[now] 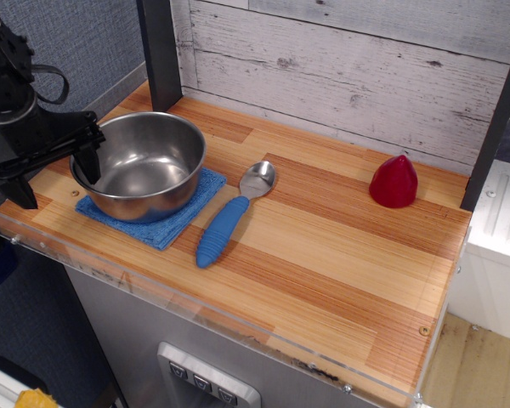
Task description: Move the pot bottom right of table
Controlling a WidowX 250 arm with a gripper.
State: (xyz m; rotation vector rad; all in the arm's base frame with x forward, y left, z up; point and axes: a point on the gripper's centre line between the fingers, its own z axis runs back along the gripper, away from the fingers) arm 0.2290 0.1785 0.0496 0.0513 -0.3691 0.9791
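Observation:
The pot (144, 161), a large shiny steel bowl, stands upright on a blue cloth (172, 223) at the left end of the striped wood table (323, 255). My black gripper (57, 176) is at the pot's left side and is open. One of its fingers (90, 158) is at the pot's left rim and looks to be just inside it. The other finger (22, 190) hangs outside, over the table's left edge. The gripper holds nothing.
A spoon with a blue handle (227, 219) lies just right of the cloth. A small red cone (393, 181) stands at the back right. A dark post (160, 51) and plank wall stand behind. A clear acrylic rim (238, 327) runs along the front edge.

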